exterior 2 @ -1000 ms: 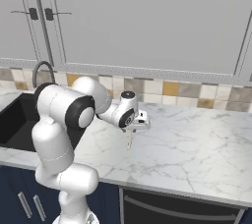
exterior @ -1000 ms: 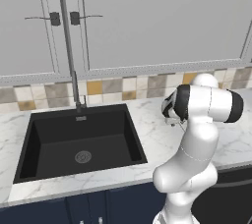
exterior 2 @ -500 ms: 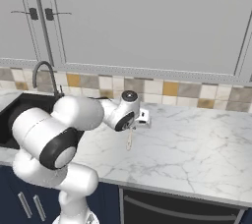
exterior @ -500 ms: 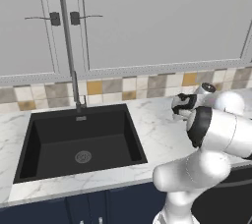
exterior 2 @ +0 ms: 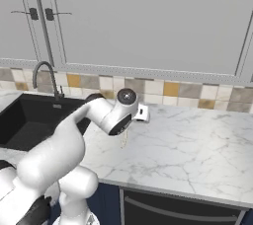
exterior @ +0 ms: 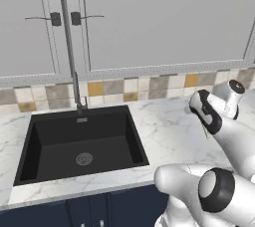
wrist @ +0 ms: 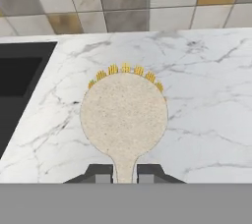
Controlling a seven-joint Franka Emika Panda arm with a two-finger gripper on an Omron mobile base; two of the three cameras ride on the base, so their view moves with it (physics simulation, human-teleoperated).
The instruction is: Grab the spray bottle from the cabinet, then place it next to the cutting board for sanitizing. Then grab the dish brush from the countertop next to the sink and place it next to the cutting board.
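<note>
Cream dish brush [wrist: 124, 120] clamped by its handle in the end effector [wrist: 125, 171], above the marble countertop [wrist: 206, 95].

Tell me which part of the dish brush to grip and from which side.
Grip the thin straight handle, coming from the handle's end, opposite the round head. The dish brush has a broad flat head, likely too wide for the fingers, while its narrow neck fits between them. The hand view shows the pincer shut on that neck, above the marble countertop.

Light grey wall cabinets [exterior: 149, 19] hung overhead. Mixed beige, grey and yellow backsplash tiles [exterior 2: 197, 93] below them; navy base cabinets [exterior: 89, 213] underneath.
</note>
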